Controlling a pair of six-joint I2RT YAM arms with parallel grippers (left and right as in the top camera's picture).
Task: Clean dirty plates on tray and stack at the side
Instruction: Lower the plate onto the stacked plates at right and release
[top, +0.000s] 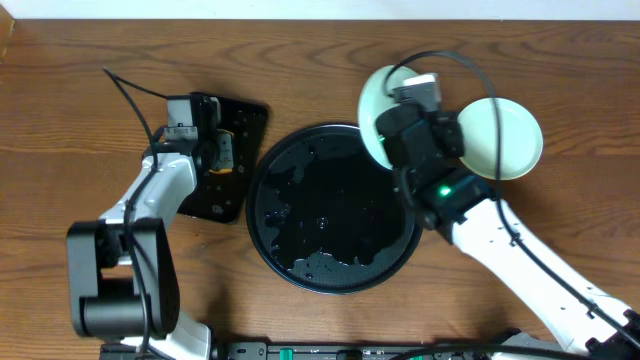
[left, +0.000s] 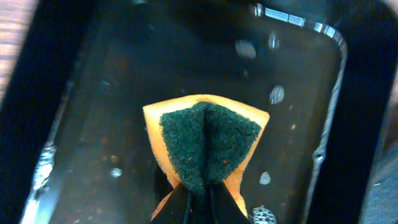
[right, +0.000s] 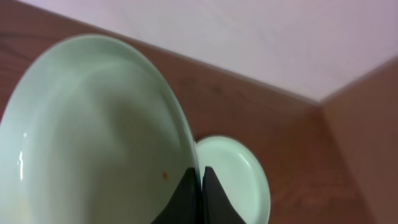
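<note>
As the right end effector (right: 199, 175) clamps its rim — the plate (right: 93, 124) stands tilted.

The tray (top: 300, 200) sits at the middle of the table (top: 80, 60). Just to its left lies a smaller tray (top: 250, 125), and the sponge (left: 205, 143) is inside it, pinched in the left gripper (left: 199, 200). Over the tray's back right rim, one plate (right: 93, 137) is tilted on edge, clamped in the right gripper (right: 200, 186). A second plate (top: 510, 135) lies flat on the table just right of it, beside the tray.
</note>
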